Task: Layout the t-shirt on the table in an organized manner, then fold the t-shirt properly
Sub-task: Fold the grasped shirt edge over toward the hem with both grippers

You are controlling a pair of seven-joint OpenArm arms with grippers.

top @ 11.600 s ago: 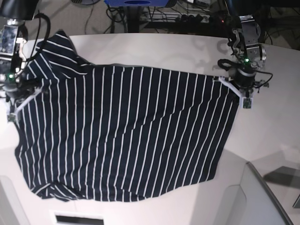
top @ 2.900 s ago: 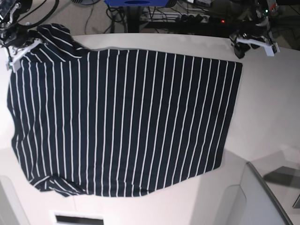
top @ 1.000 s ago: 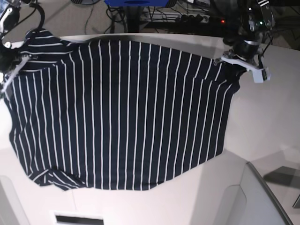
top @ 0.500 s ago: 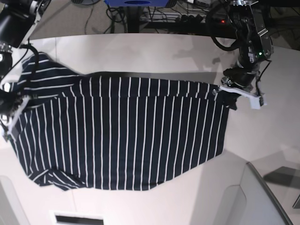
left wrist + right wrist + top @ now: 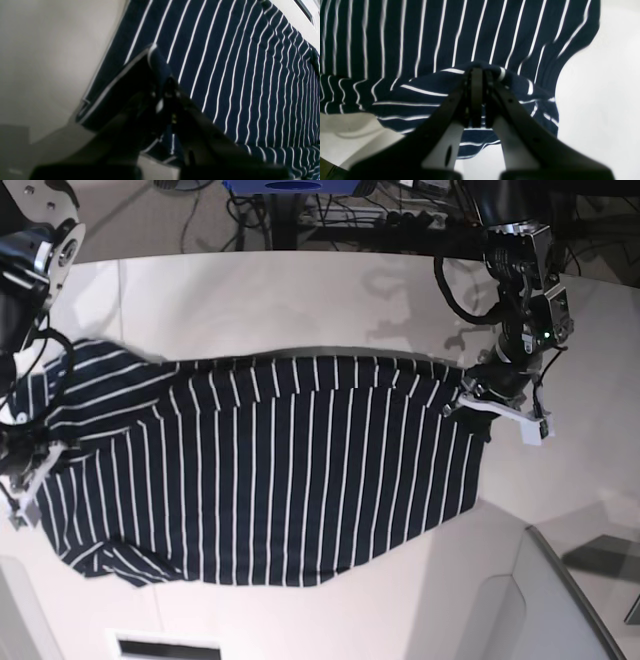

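Between both jaws: t-shirt (image 5: 270,465) spread on bench (image 5: 300,300), far edge doubled over | L jaws (image 5: 497,412) pinching hem corner | R jaws (image 5: 25,480) pinching cloth at shoulder end | both pressed tight.

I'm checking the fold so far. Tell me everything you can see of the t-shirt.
The t-shirt is soft dark navy cloth with thin white stripes. It lies on the white table, its far edge doubled over toward the near side. The left gripper and the right gripper, both shut, each pinch a corner of that edge.
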